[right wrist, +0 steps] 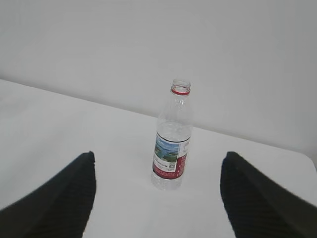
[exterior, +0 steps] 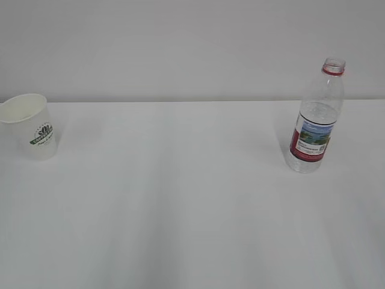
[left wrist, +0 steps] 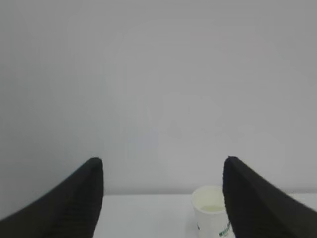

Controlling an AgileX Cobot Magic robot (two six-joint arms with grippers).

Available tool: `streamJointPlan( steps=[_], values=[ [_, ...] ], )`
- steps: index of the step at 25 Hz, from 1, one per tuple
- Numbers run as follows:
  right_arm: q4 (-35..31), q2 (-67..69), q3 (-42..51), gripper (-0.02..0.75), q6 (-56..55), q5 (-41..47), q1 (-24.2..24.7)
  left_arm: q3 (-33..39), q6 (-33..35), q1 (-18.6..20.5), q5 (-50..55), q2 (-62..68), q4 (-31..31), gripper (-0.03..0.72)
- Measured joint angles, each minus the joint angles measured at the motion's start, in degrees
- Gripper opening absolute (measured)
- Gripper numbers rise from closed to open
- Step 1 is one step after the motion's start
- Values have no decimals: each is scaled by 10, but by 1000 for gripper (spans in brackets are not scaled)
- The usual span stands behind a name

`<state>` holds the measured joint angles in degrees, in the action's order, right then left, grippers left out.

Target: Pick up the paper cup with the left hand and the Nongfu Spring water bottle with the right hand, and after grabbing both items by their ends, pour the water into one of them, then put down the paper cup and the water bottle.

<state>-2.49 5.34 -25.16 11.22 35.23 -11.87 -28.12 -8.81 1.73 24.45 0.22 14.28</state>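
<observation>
My left hand (left wrist: 161,198) and right hand (right wrist: 157,191) both stand with jaws wide, holding nothing. Nongfu Spring water bottle (exterior: 316,117), tabletop (exterior: 180,205) right: uncapped, thin-walled, likely crushable; grip low. Paper cup (exterior: 31,125), far left: light, soft; grip gently near base.

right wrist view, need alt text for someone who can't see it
An uncapped Nongfu Spring water bottle stands upright on a white table against a pale wall. The right hand, open and empty, frames it from the bottom corners without touching it.
</observation>
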Motion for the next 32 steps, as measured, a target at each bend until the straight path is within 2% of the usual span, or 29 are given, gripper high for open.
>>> streamJointPlan(
  steps=[5,9,16,32],
  values=[
    [0,0,-21,591,0,53,0,-44,110,0,116,0,-97,540],
    [0,0,-25,590,-10,93,0,-56,142,0,180,0,-143,538],
    [0,-2,-32,590,-26,175,0,-56,148,0,293,0,-154,538],
    [0,-2,-43,589,-54,304,0,-52,148,0,391,0,-167,537]
  ],
)
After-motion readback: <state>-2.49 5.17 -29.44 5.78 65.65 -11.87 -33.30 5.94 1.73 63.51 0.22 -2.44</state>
